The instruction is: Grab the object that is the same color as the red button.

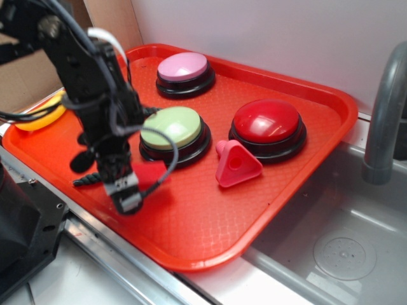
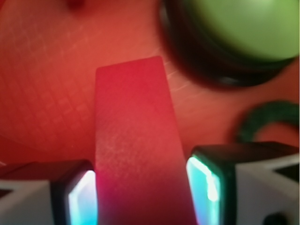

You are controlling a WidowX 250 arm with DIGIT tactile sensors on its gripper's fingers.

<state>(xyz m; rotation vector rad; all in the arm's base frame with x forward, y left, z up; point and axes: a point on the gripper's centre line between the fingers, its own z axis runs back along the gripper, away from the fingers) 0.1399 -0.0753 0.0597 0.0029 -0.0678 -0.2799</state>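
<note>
The object, a small red wedge block [image 1: 151, 173] [image 2: 133, 117], lies lengthwise between my gripper's pads. My gripper [image 1: 130, 187] [image 2: 140, 192] is shut on it, with a pad pressed against each long side, over the front left part of the red tray [image 1: 331, 95]. In the exterior view I cannot tell whether the block rests on the tray or hangs just above it. The red button [image 1: 267, 124], a glossy dome on a black base, sits to the right, apart from the gripper.
A green button [image 1: 172, 127] [image 2: 234, 28] stands just behind the gripper, a pink button [image 1: 183, 67] further back and a yellow object [image 1: 41, 117] at the far left. A pink triangular piece [image 1: 236, 164] lies before the red button. A sink [image 1: 343, 254] and faucet [image 1: 381, 108] are on the right.
</note>
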